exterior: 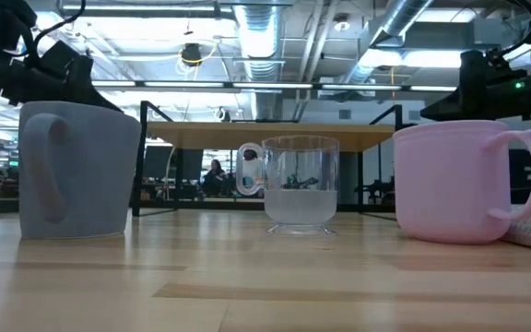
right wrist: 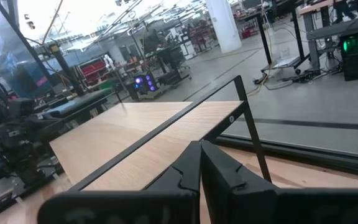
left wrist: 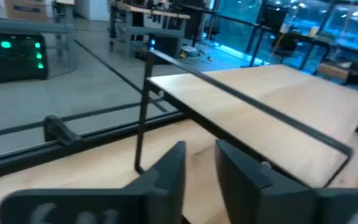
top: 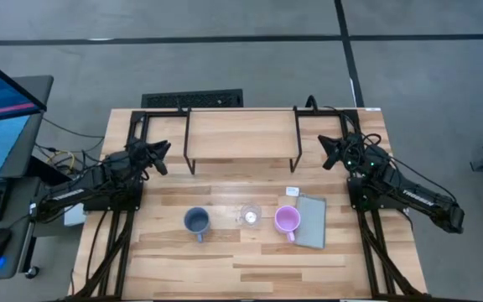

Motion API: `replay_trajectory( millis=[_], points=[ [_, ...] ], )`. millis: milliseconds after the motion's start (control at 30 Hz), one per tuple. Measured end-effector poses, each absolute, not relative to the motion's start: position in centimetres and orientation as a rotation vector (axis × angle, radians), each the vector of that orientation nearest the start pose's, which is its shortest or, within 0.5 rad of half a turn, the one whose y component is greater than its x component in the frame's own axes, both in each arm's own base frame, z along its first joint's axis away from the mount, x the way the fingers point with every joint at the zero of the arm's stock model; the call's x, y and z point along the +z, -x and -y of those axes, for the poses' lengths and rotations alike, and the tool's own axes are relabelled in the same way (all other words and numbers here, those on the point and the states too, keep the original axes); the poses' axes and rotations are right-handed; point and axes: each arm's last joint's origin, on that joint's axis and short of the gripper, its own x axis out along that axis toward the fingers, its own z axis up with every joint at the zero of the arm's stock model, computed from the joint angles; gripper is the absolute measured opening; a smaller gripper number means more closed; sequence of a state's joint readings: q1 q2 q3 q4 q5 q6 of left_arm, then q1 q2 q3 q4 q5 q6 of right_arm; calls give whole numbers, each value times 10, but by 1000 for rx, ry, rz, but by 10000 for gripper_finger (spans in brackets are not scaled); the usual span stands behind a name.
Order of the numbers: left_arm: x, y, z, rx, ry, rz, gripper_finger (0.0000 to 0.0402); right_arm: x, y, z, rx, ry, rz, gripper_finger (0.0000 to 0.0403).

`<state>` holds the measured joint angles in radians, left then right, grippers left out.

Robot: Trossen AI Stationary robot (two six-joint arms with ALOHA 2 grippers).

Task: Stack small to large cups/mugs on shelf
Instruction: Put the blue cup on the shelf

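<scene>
Cups: blue-grey handled mug [top: 196, 221], small clear glass cup [top: 249, 216] and pink handled mug [top: 287, 220] stood in a row on the tabletop, before the wooden shelf [top: 241, 134].
Left gripper [top: 163, 157]: beside the shelf, fingers slightly parted.
Right gripper [top: 327, 152]: opposite end, fingers pressed together.

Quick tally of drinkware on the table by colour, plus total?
Blue-grey mug: 1
Clear glass cup: 1
Pink mug: 1
Total: 3, all on the tabletop, none on the shelf.
</scene>
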<state>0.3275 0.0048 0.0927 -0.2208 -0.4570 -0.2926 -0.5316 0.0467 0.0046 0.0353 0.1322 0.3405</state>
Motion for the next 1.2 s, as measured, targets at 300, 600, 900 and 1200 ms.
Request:
replay_trajectory(
  millis=[300, 600, 900, 1200],
  points=[
    [193, -83, -32, 441, 337, 78, 158, 165, -84, 54, -658, -329, 106, 33],
    [244, -63, -24, 427, 241, -48, 160, 165, -84, 54, -658, -329, 107, 33],
    [266, -98, -26, 256, 272, -281, 160, 165, -84, 54, -658, -337, 109, 33],
    [296, -127, -17, 135, 233, -576, 160, 165, -84, 54, -658, -354, 115, 33]
  ],
)
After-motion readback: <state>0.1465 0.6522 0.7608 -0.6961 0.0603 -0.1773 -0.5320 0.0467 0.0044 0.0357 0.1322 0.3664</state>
